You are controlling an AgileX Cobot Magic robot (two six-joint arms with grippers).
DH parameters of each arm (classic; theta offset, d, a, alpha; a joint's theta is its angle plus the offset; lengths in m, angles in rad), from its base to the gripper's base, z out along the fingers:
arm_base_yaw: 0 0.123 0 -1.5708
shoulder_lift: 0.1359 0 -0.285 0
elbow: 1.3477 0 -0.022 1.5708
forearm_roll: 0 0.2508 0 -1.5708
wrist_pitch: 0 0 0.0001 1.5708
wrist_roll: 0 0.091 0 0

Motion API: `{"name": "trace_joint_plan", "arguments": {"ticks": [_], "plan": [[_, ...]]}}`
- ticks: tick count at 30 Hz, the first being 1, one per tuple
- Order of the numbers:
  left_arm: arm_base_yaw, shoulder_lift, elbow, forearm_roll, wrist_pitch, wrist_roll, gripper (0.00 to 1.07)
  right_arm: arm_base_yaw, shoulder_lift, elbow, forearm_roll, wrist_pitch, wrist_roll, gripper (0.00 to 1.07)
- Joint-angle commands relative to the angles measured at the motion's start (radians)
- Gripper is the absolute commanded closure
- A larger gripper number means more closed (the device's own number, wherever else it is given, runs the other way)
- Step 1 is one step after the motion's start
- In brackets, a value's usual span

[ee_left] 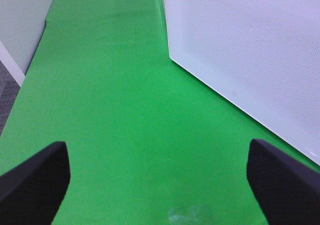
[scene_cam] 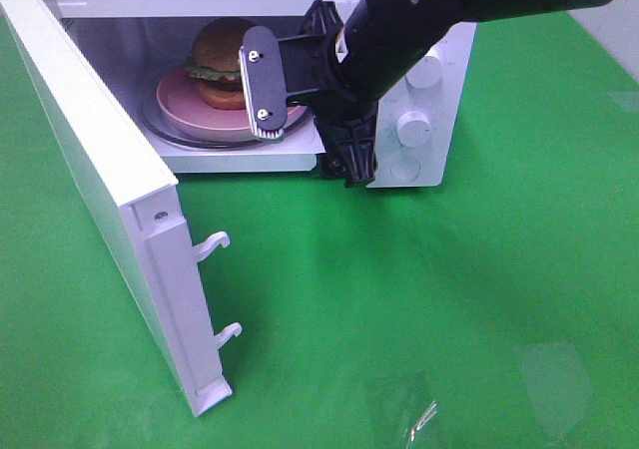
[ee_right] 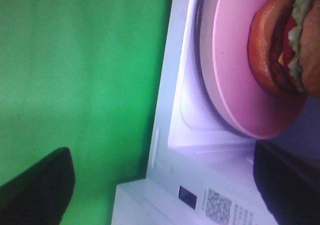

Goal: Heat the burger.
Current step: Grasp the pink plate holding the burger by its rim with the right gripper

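The burger (scene_cam: 218, 55), with brown buns and green lettuce, sits on a pink plate (scene_cam: 180, 105) on the glass turntable (scene_cam: 160, 127) inside the open white microwave (scene_cam: 439, 160). My right gripper (scene_cam: 305, 120) is turned on its side at the front of the microwave's opening, just in front of the plate, open and holding nothing. The right wrist view shows the burger (ee_right: 280, 50) and plate (ee_right: 235, 60) close ahead of the right gripper (ee_right: 162, 182). My left gripper (ee_left: 160, 180) hovers open over the green cloth beside the door's outer face (ee_left: 250, 50). It is outside the exterior high view.
The microwave door (scene_cam: 100, 170) stands swung wide to the left, its two latch hooks (scene_cam: 215, 244) sticking out. Two knobs (scene_cam: 414, 125) sit on the control panel behind my right arm. Green cloth (scene_cam: 449, 299) covers the table; a small clear scrap (scene_cam: 424, 419) lies near the front edge.
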Motion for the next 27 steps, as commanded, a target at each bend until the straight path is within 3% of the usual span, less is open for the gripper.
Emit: {"name": "trace_joint_plan", "arguments": {"ticks": [1,27], "plan": [[0.004,-0.018,0.001,-0.002,-0.014,-0.006,0.18,0.009,0.065,-0.068,0.0,-0.001,0.012,0.14],[0.004,-0.018,0.001,-0.002,-0.014,-0.006,0.18,0.004,0.333,-0.351,0.034,0.004,0.012,0.18]]}}
